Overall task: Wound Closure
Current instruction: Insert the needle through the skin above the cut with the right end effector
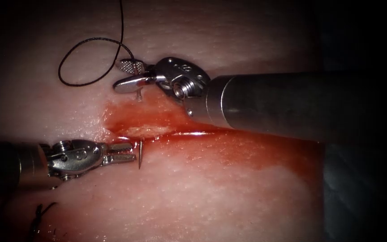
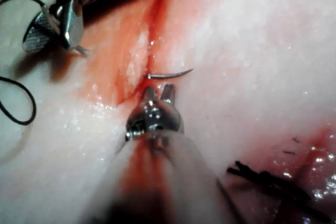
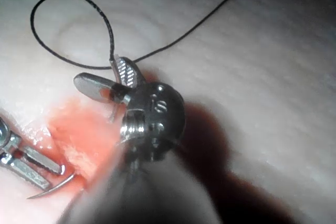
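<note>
The curved needle is in the tissue (image 1: 229, 201) and spans the cut (image 1: 157, 131) near its left end. Its tail (image 1: 138, 93) sticks out on the far side, and its pointed end (image 1: 140, 154) stands out on the near side. My right tool (image 1: 119, 76) is at the tail with jaws open, holding nothing; the tail (image 3: 113, 111) runs between the jaws. My left tool (image 1: 133, 152) is slightly open with nothing in it, its tips just short of the needle point (image 2: 170, 73). Black thread (image 1: 86, 62) loops on the tissue beside the right tool.
Red fluid (image 1: 229, 148) pools along the cut and spreads over the near tissue to the right. Dark cut ends of thread (image 1: 39, 215) lie at the lower left, close to the left tool's shaft. The thread (image 1: 122, 13) runs on upward out of view.
</note>
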Available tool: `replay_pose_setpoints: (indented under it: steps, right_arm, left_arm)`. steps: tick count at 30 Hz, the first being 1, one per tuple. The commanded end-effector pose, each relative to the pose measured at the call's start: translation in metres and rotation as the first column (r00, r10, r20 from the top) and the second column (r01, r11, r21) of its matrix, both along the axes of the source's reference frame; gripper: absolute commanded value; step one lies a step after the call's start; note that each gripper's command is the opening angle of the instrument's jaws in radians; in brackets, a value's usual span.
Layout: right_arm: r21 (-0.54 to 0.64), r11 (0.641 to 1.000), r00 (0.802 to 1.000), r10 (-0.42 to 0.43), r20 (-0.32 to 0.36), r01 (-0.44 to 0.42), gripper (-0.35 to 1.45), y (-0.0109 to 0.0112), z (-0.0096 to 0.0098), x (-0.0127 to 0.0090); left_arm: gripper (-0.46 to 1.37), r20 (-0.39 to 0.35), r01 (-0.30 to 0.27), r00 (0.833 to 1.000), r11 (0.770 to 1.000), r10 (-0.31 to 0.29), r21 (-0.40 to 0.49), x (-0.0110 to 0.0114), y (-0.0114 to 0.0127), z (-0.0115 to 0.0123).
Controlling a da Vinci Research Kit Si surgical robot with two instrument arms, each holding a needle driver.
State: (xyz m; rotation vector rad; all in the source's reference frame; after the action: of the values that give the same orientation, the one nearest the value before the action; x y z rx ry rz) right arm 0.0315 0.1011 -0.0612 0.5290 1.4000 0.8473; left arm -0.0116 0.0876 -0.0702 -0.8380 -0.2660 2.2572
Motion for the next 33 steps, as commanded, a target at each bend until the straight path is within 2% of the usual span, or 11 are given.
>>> replay_pose_setpoints:
  steps: [1, 2, 4, 7, 9, 10, 16, 17, 25, 33]
  right_arm:
    - [-0.017, 1.000, 1.000, 0.008, 0.016, -0.008, -0.28, -0.0001, 0.0001, -0.0003]
    - [-0.016, 1.000, 1.000, 0.016, 0.025, -0.015, -0.35, -0.0002, 0.0001, -0.0004]
    - [-0.002, 0.999, 0.997, 0.036, 0.068, -0.036, -0.35, -0.0001, 0.0000, -0.0006]
    - [0.107, 0.991, 0.993, 0.072, 0.089, -0.081, -0.35, 0.0000, 0.0000, -0.0009]
    - [0.220, 0.969, 0.992, 0.093, 0.088, -0.110, -0.35, -0.0001, 0.0000, -0.0012]
    - [0.231, 0.966, 0.992, 0.094, 0.086, -0.111, -0.35, -0.0001, -0.0001, -0.0012]
    - [0.338, 0.937, 0.996, 0.062, 0.071, -0.083, -0.35, -0.0011, 0.0000, -0.0015]
    - [0.376, 0.924, 0.996, 0.048, 0.070, -0.071, -0.35, -0.0017, 0.0001, -0.0014]
    - [0.431, 0.902, 0.997, -0.013, 0.071, -0.019, -0.35, -0.0052, 0.0005, -0.0007]
    - [0.475, 0.880, 0.998, -0.036, 0.053, 0.006, -0.35, -0.0073, -0.0003, -0.0003]
  left_arm:
    - [0.02, 0.002, -0.001, 1.000, 1.000, 0.001, 0.002, 0.0000, 0.0000, 0.0000]
    - [0.02, 0.002, -0.001, 1.000, 1.000, 0.001, 0.002, 0.0000, 0.0000, 0.0000]
    - [0.02, 0.002, -0.001, 1.000, 1.000, 0.001, 0.002, 0.0000, 0.0000, 0.0000]
    - [0.02, 0.002, -0.001, 1.000, 1.000, 0.001, 0.002, 0.0000, 0.0000, 0.0000]
    - [0.02, 0.002, -0.001, 1.000, 1.000, 0.001, 0.002, 0.0000, 0.0000, 0.0000]
    - [0.02, 0.002, -0.001, 1.000, 1.000, 0.001, 0.002, 0.0000, 0.0000, 0.0000]
    - [0.02, 0.002, -0.001, 1.000, 1.000, 0.001, 0.002, 0.0000, 0.0000, 0.0000]
    - [0.02, 0.002, -0.001, 1.000, 1.000, 0.001, 0.002, 0.0000, 0.0000, 0.0000]
    - [0.02, 0.002, -0.001, 1.000, 1.000, 0.001, 0.002, 0.0000, 0.0000, 0.0000]
    - [0.02, 0.002, -0.002, 1.000, 1.000, 0.002, 0.002, 0.0000, 0.0001, -0.0001]
